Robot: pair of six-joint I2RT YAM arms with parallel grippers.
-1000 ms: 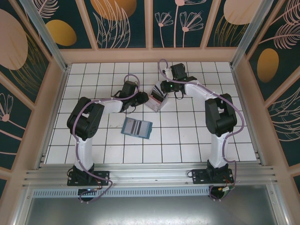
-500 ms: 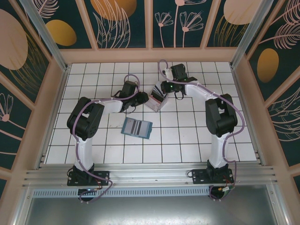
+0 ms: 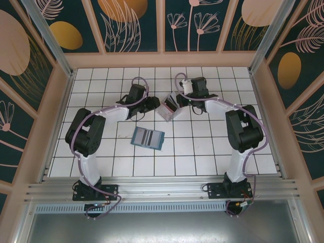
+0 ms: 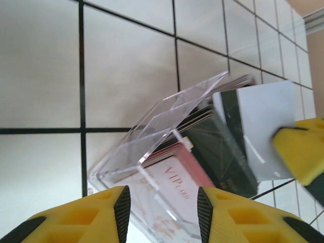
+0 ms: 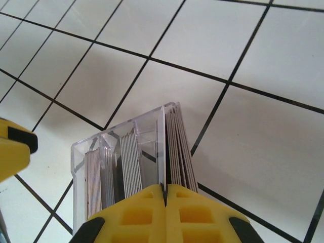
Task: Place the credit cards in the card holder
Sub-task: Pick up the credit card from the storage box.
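Observation:
A clear plastic stand [image 3: 168, 108] full of credit cards [image 4: 177, 177] stands at the middle back of the tiled table. My right gripper [image 3: 178, 101] reaches it from the right and is shut [image 5: 164, 190] on the top edge of one white credit card with a dark stripe [image 4: 263, 126], seen edge-on [image 5: 164, 152] beside the stand's end wall. My left gripper [image 3: 152, 105] is at the stand's left side, its jaws apart [image 4: 163, 212] with the stand's near end and a pink card between them. The teal card holder [image 3: 148, 137] lies open and flat nearer the arms.
Wooden walls [image 3: 162, 59] fence the white tiled table on three sides. Bare tiles lie to the left and right of the card holder. More cards [image 5: 130, 162] fill the stand's other compartments.
My right gripper has closed on the card and its wrist has turned a little. My left arm has risen a little and its jaws have widened.

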